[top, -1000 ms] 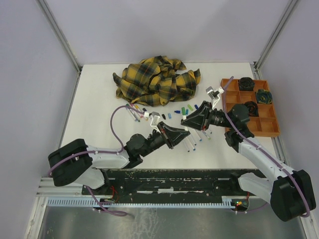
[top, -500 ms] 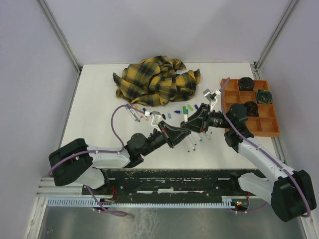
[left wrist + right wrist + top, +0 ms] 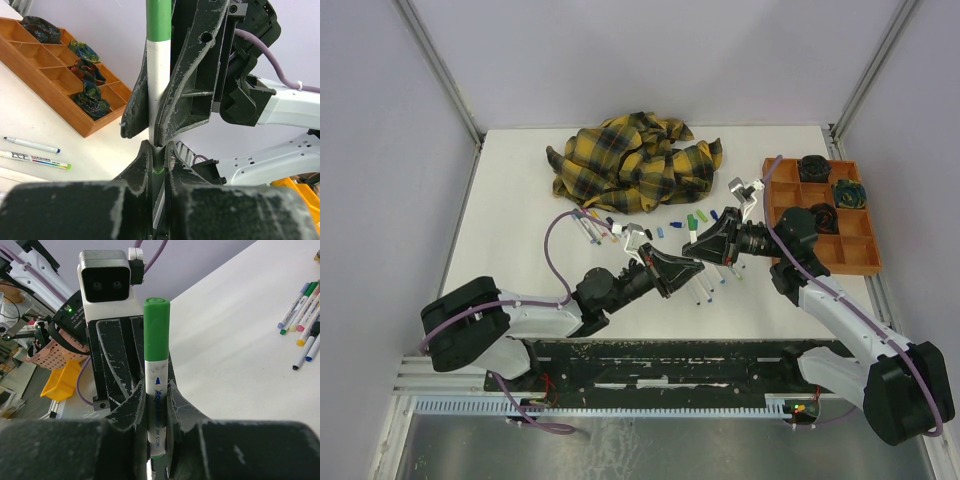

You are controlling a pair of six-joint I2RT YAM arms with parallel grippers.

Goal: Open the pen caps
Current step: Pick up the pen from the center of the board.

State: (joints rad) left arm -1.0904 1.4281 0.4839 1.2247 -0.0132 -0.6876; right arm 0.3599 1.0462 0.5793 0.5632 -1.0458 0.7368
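Note:
A white pen (image 3: pixel 158 390) with a green cap (image 3: pixel 156 330) on its top end is held in my right gripper, above the table. My right gripper (image 3: pixel 157 395) is shut on the white barrel. My left gripper (image 3: pixel 159 150) is shut and empty at the same pen's small green end (image 3: pixel 159 170), just below the right fingers (image 3: pixel 187 95). The cap (image 3: pixel 159 20) sticks out free above both. In the top view the grippers meet tip to tip, left (image 3: pixel 696 262) and right (image 3: pixel 688 247). Loose caps (image 3: pixel 682 222) lie behind them.
Other pens lie in two groups on the table, one at the left (image 3: pixel 592 228) and one at the right (image 3: pixel 712 282). A yellow-and-black plaid cloth (image 3: pixel 635 165) is bunched at the back. An orange compartment tray (image 3: pixel 860 262) with coiled items stands at the right.
My right gripper has closed further on the pen. The left arm has barely moved.

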